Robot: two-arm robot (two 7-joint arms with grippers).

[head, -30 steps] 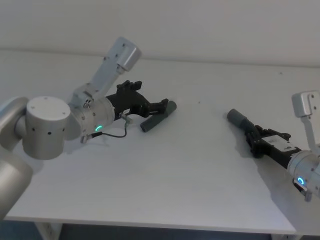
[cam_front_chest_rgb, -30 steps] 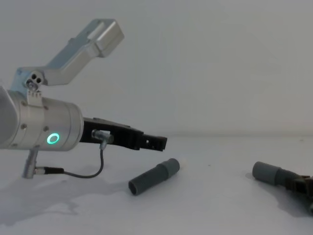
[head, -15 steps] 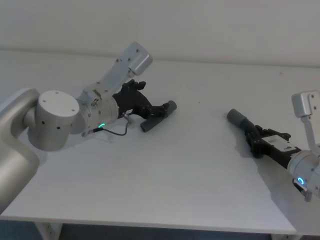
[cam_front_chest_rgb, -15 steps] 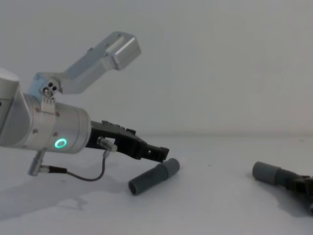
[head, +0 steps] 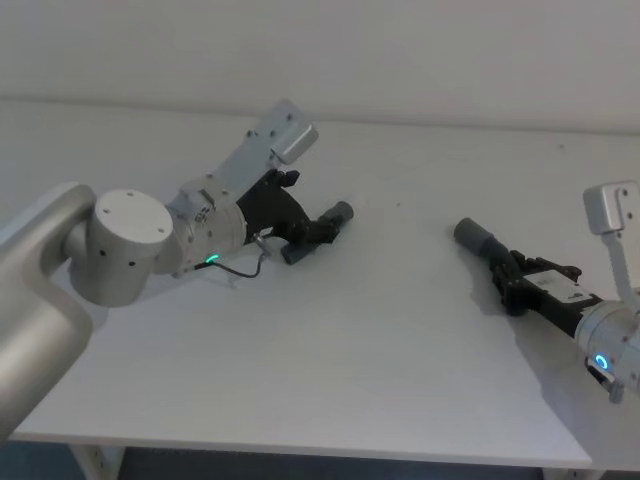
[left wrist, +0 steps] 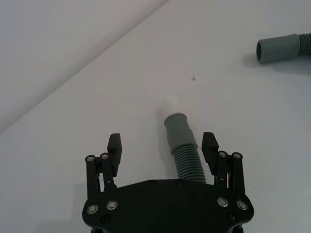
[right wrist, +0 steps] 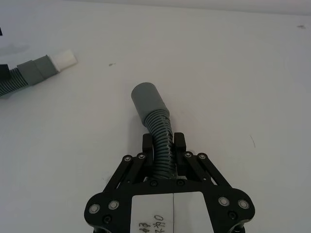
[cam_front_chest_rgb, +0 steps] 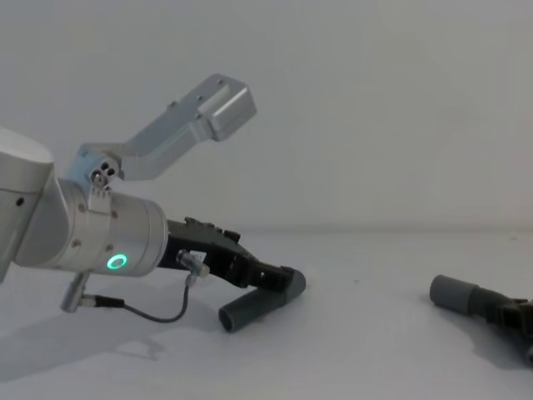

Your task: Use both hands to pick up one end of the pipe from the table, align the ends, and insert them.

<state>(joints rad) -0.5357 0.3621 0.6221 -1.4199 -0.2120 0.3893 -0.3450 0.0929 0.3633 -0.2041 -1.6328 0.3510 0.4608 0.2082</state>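
- Short hose piece [head: 292, 252] [left wrist: 185, 156] [cam_front_chest_rgb: 247, 309] lies flat on the white surface [head: 380, 340]. Its grey collar and white tip [left wrist: 170, 103] [right wrist: 64, 59] point away from the robot.
- Left end effector [head: 318, 230] [left wrist: 162, 141] [cam_front_chest_rgb: 280, 279] is down low over the short hose piece. Fingers are spread, one on each side of the ribbed section just behind the collar. In the left wrist view there's a gap on both sides, no contact.
- Longer hose piece [head: 474, 238] [left wrist: 279, 47] [right wrist: 150, 104] [cam_front_chest_rgb: 454, 293] is well apart from the short hose piece, on the robot's right. Its plain grey collar is turned roughly toward the short piece's side.
- Right end effector [head: 510, 275] [right wrist: 163, 141] [cam_front_chest_rgb: 510, 315] is pinching the longer piece on the ribs, just behind its collar. The collar sticks out past the fingertips.
- In the chest view the longer piece's collar sits low at the surface. Can't tell if it's touching or slightly lifted.
- The two collars are far apart and not lined up.
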